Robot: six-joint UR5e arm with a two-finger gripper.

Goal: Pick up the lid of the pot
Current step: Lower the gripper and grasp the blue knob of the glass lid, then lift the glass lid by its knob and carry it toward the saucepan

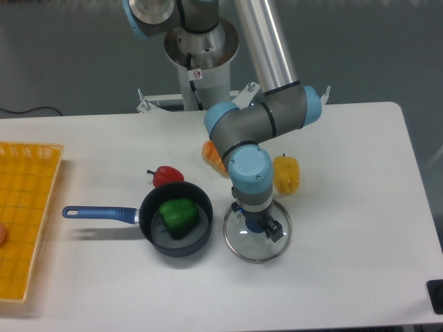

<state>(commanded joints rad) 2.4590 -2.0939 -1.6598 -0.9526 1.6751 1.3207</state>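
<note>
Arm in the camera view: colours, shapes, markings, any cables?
The arm has silver tube links, dark grey joint housings and light blue end caps. A small round red-and-white sticker marks its base. The gripper is small and dark. No cables show on it.

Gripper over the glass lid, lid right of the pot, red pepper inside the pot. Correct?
No. Camera view shows the green pepper in the pot; the red pepper sits on the table behind it. The gripper and glass lid are as stated.

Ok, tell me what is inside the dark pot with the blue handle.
A green bell pepper lies inside the dark round pot with the blue handle. The floor beneath the pepper is covered; nothing else shows inside.
</note>
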